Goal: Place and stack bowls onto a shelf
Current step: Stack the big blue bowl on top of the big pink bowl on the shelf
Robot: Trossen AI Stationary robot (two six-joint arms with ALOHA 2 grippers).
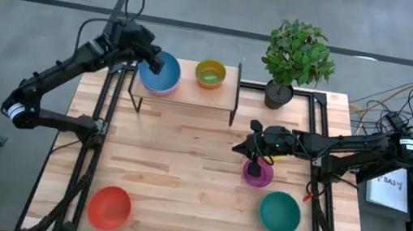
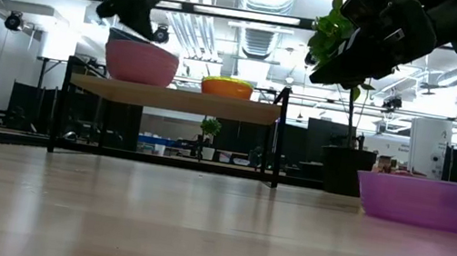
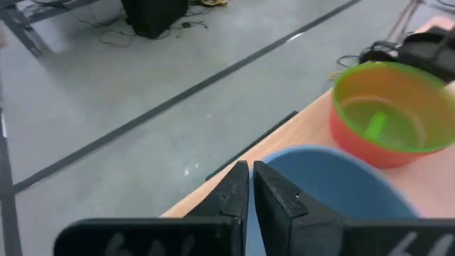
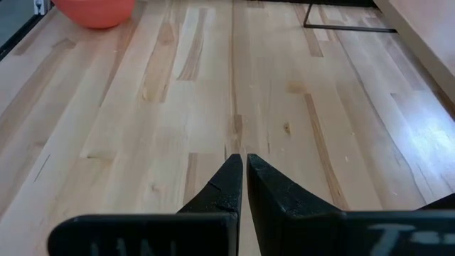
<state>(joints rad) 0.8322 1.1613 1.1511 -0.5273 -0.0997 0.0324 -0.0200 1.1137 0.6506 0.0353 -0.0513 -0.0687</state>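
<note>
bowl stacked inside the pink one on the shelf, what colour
Blue bowl, best seen in the high view.

Overhead camera looks straight down, table-level camera faces across; both share the shelf (image 1: 186, 89), wrists ride close.

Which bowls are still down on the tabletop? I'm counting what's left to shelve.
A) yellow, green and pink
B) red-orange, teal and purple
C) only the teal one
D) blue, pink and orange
B: the high view shows the red-orange bowl, teal bowl and purple bowl on the planks, the other bowls up on the shelf.
</note>
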